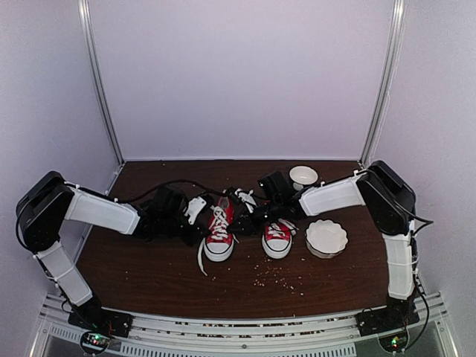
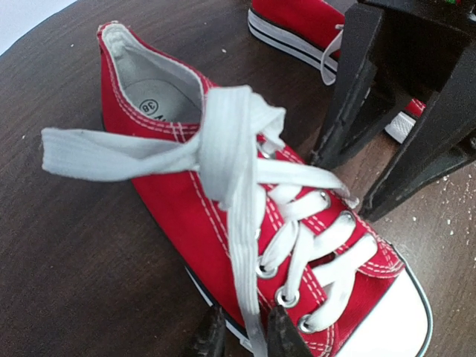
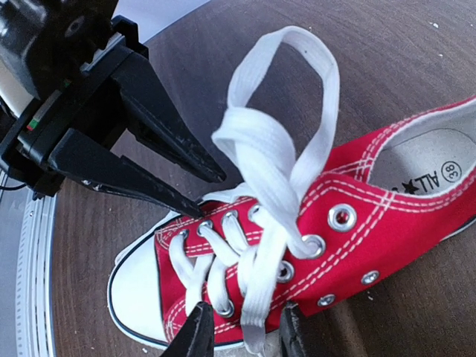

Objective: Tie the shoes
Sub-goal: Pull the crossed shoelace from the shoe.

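Observation:
Two red sneakers with white toe caps stand on the brown table: the left shoe [image 1: 219, 235] and the right shoe [image 1: 277, 239]. Both grippers are at the left shoe [image 2: 186, 201] [image 3: 372, 223]. Its white laces [image 2: 230, 141] cross in a loose knot over the tongue, with a loop [image 3: 297, 82] standing up. My left gripper [image 1: 199, 210] [image 2: 247, 335] is open, with one lace strand running down between its fingers. My right gripper [image 1: 245, 199] [image 3: 245, 335] is open, with another strand hanging between its fingers. Each gripper's tips sit close to the eyelets on opposite sides.
The right shoe also shows in the left wrist view [image 2: 297, 26], behind the right gripper's fingers [image 2: 349, 97]. A small white bowl [image 1: 303, 176] sits at the back right and a fluted white bowl [image 1: 326, 238] beside the right shoe. Crumbs [image 1: 282, 279] lie on the table's front.

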Robot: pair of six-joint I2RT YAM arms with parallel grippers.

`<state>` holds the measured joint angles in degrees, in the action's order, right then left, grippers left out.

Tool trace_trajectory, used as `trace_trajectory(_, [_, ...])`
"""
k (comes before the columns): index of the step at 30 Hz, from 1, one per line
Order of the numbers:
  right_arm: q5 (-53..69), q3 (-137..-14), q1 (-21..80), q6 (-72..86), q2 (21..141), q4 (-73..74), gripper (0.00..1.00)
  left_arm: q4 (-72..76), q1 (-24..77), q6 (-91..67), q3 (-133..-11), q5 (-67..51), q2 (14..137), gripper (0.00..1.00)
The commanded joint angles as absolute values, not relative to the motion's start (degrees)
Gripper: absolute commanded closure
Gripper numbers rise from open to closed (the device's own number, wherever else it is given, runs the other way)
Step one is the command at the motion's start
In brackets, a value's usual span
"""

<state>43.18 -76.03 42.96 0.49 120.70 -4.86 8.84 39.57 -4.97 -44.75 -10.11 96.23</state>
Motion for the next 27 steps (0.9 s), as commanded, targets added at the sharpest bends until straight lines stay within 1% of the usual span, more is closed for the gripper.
trace_trajectory(1, [40.80, -79.02, 44.52, 0.91, 122.41, -5.49, 0.72, 9.72, 39.29, -4.60, -46.05, -11.48, 96.74, 0.85])
trace_trajectory(3, [39.98, -79.48, 44.70, 0.87, 123.01, -5.01, 0.78, 9.74, 39.29, -4.65, -46.05, -11.73, 96.64, 0.90])
trace_trajectory(4, [39.47, -79.56, 44.73, 0.80, 123.08, -4.75, 0.84, 9.70, 39.31, -4.60, -46.05, -11.81, 96.56, 0.92])
trace_trajectory(6, [38.92, -78.98, 44.70, 0.47, 122.63, -4.57, 0.92, 9.80, 39.29, -4.59, -45.90, -11.86, 96.23, 0.96])
trace_trajectory(8, [38.42, -77.92, 44.65, 0.20, 121.57, -4.58, 0.96, 10.16, 39.32, -4.58, -45.56, -11.67, 95.54, 0.99])
trace_trajectory(11, [37.63, -76.61, 44.57, -0.25, 119.72, -4.10, 1.00, 10.11, 39.28, -4.32, -45.06, -10.46, 94.49, 1.00])
trace_trajectory(22, [36.48, -71.68, 44.52, -2.09, 112.44, -0.98, 1.00, 11.33, 39.24, -3.25, -42.67, -6.88, 90.28, 1.00])
trace_trajectory(27, [33.72, -67.52, 43.86, -1.61, 109.29, -0.18, 1.00, 11.02, 39.28, -2.65, -41.86, -4.89, 88.42, 1.00])
